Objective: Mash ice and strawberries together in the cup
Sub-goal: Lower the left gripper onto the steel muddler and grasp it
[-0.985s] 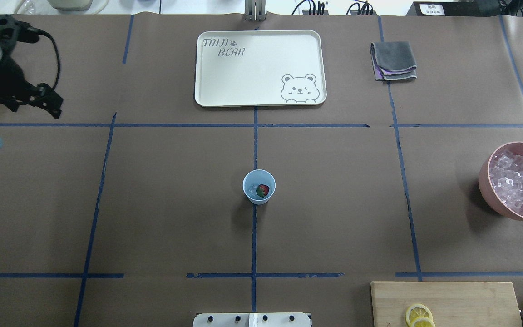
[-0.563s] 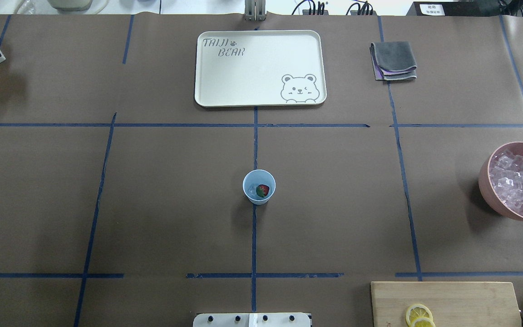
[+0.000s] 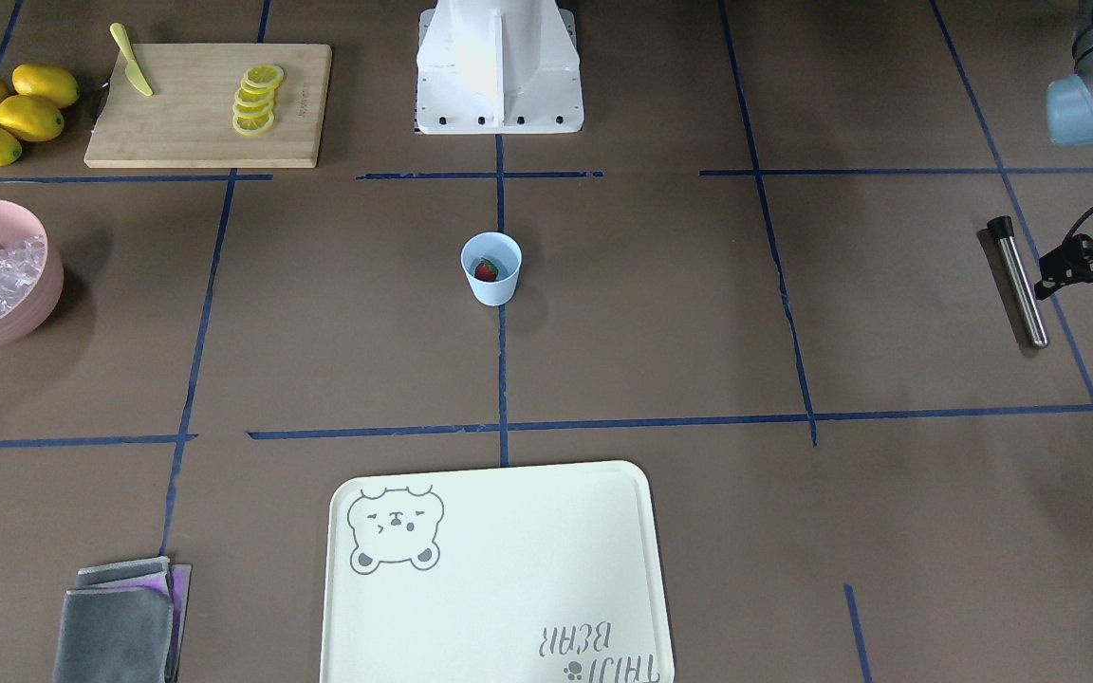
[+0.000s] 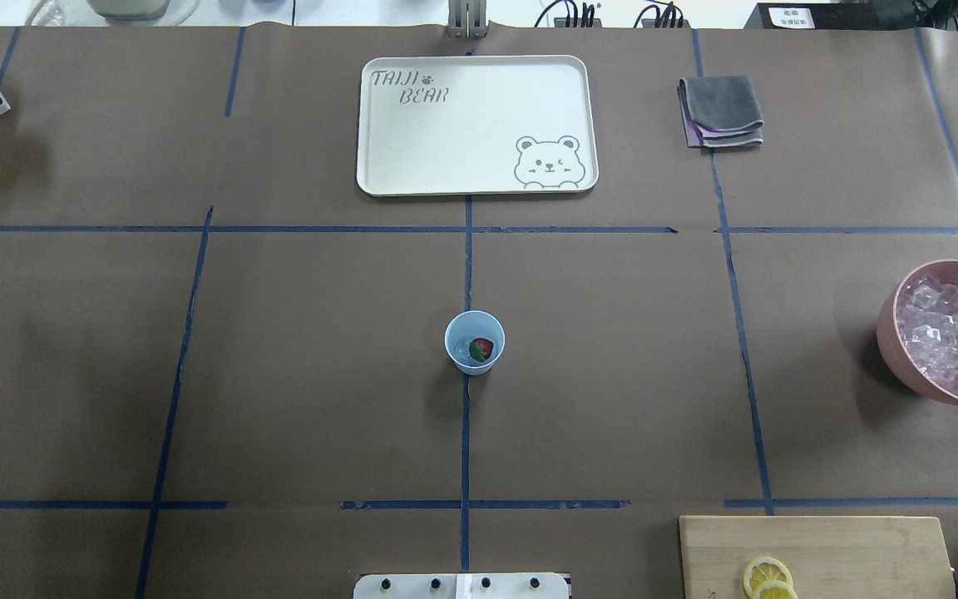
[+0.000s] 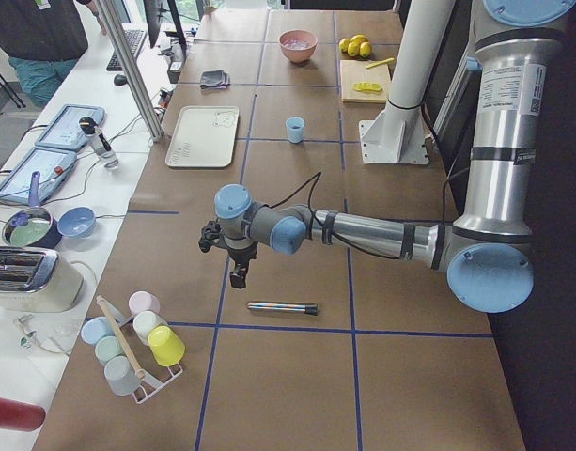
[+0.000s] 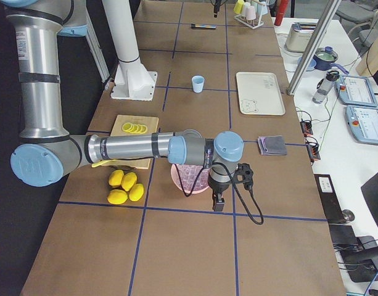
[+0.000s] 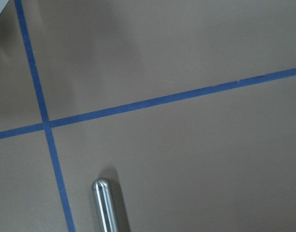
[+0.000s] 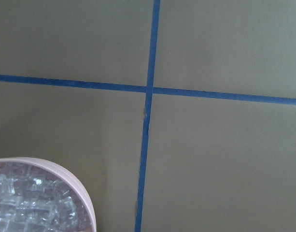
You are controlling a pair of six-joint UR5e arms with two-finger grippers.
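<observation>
Cup (image 4: 474, 342) sits well apart from left fingers (image 5: 238, 278) and right fingers (image 6: 217, 202), both spread wide open.

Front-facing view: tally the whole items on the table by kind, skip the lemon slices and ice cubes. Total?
Whole lemons: 4
Strawberry: 1
Blue cup: 1
Pink bowl: 1
Tray: 1
Cutting board: 1
Knife: 1
Metal rod: 1
Folded cloth pile: 1
Total: 12
</observation>
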